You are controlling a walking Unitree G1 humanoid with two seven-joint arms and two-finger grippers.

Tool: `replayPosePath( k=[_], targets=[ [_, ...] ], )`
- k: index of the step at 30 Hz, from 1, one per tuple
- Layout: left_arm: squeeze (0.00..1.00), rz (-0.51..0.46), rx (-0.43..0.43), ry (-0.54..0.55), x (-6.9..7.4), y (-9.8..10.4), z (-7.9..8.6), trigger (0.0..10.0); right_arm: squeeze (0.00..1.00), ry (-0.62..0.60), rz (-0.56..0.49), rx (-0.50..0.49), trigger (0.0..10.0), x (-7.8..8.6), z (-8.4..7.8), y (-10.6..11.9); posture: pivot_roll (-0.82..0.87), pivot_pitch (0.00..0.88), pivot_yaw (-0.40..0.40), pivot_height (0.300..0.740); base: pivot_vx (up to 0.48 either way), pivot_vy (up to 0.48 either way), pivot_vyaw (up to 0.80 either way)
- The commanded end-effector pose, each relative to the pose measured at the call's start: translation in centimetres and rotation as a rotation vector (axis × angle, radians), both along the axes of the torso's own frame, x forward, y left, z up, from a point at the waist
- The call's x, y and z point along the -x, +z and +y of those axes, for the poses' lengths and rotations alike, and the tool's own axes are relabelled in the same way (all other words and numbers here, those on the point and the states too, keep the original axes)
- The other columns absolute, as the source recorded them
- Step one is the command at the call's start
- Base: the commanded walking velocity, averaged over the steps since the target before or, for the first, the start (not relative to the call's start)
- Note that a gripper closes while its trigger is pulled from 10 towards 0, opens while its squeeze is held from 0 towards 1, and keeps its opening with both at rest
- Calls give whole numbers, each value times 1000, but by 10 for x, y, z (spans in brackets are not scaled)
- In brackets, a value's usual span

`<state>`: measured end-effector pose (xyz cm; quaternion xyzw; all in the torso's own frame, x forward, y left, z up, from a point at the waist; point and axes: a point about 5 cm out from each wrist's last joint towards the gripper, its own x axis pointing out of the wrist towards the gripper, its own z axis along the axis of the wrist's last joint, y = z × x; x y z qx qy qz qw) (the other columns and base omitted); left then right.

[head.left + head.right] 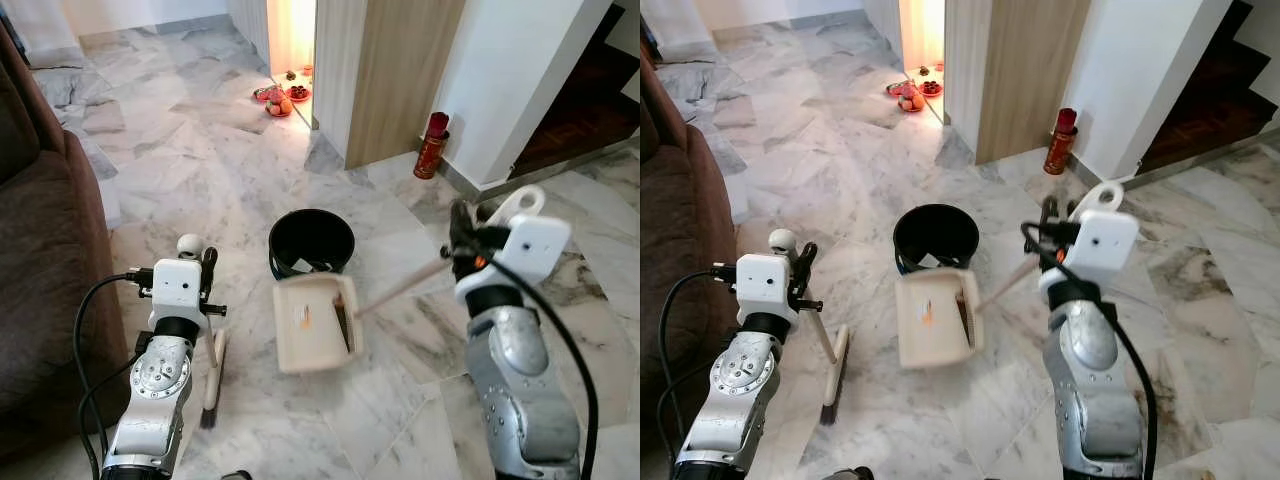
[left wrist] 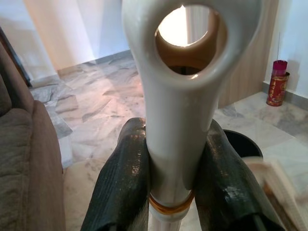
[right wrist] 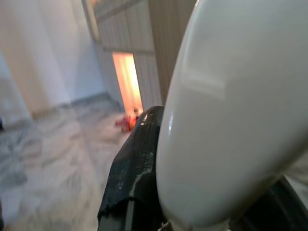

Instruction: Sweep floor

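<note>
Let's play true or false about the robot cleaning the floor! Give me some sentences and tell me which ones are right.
1. The left gripper holds the brush handle. True.
2. The dustpan lies upside down on the sofa. False: the right gripper holds it by its handle, next to the black bin.
3. The brush head touches the marble floor. True.
4. The black bin is tipped over. False: it stands upright.
5. A red canister stands by the wall. True.

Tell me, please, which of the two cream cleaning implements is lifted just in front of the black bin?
The dustpan, held by the right tool, is lifted just in front of the bin; the brush touches the floor.
</note>
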<state>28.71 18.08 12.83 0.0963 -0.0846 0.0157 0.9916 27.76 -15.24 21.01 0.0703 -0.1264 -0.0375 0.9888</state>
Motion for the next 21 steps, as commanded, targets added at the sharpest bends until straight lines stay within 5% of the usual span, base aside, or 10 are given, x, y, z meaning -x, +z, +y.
replayPosePath(
  k=[1,21],
  targets=[
    [0,-61,-11,-4,-1,10,-2,10000,0,-14,-97,-25,10000,6,-2,20,10,80,-60,740,0,0,0],
    [0,-77,-22,1,0,11,-2,10000,0,-43,-154,-66,10000,0,6,34,12,66,-58,740,63,0,0]
  ],
)
